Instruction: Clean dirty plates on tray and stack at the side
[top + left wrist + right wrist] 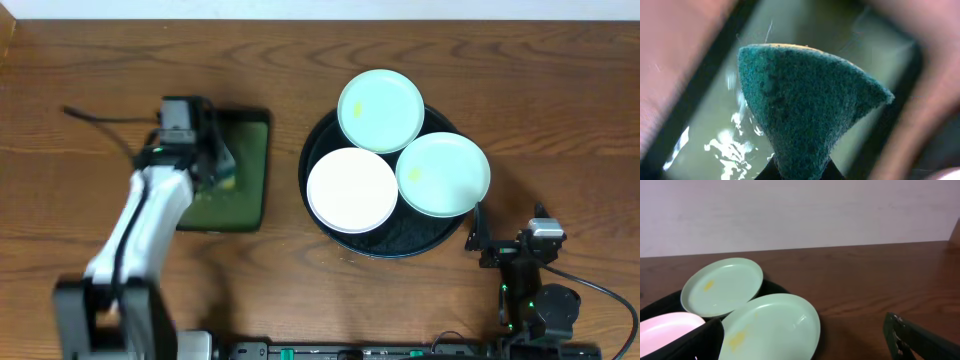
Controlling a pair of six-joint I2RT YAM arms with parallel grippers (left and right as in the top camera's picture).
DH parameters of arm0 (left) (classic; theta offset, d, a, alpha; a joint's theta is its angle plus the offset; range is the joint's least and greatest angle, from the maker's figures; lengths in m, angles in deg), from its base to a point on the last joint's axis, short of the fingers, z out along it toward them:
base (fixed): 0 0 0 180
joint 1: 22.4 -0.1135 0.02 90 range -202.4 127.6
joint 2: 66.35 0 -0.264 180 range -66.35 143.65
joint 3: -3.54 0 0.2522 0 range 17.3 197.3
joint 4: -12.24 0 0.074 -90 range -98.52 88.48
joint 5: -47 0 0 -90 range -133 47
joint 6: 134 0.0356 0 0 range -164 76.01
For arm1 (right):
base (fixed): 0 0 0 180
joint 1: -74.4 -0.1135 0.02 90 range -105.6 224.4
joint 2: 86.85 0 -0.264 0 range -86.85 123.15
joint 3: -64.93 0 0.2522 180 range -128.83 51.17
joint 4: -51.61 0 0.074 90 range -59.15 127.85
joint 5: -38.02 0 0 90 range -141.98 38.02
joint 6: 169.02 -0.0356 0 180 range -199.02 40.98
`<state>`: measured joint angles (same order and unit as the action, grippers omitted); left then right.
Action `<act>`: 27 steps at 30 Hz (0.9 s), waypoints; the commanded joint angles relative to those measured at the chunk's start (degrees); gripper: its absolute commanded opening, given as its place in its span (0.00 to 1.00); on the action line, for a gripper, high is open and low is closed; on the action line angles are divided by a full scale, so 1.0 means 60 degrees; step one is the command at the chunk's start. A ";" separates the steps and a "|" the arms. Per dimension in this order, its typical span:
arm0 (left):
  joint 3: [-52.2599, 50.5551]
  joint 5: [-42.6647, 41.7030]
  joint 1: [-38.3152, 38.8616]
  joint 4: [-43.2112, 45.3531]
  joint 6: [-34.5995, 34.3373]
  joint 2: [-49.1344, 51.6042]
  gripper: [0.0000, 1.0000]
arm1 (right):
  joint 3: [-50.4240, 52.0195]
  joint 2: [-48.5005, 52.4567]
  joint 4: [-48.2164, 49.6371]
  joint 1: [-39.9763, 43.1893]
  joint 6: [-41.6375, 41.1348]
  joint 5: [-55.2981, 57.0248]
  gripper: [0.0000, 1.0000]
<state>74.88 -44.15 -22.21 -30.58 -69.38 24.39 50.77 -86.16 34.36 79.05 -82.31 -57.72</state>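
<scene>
Three round shallow pastel plates lie on the large round black speckled tray (400, 243): a pale mint-blue plate (380, 110), a white-pinkish plate (352, 190) and a pale green plate (443, 174), both greenish ones smeared yellow. Left of that tray, the left gripper (222, 170) pinches a dark green scouring sponge (800, 115) over a small rectangular green tray (245, 190), apparently fetching the cleaner. Next it must cross to a smeared plate. The right gripper (478, 240) hangs spread and empty by the tray's near-right rim. Left fingers are mostly cropped.
</scene>
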 commanded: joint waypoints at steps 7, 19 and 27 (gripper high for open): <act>0.0914 0.0036 -0.0040 -0.0969 0.0688 -0.2109 0.07 | 0.0015 -0.0051 0.3198 0.0102 -0.0087 -0.0452 0.99; -0.0284 0.0080 -0.0073 0.0725 0.0871 -0.1147 0.08 | -0.5661 0.3894 -0.1311 0.0113 0.2412 -0.3071 0.99; -0.0215 -0.0739 -0.0069 0.0525 0.0860 -0.2313 0.08 | -1.2477 0.9632 -0.6200 0.0102 0.1577 -0.6393 0.99</act>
<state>72.15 -45.72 -22.34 -27.04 -64.92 14.99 -16.05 -35.91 0.59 79.13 -70.13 -82.77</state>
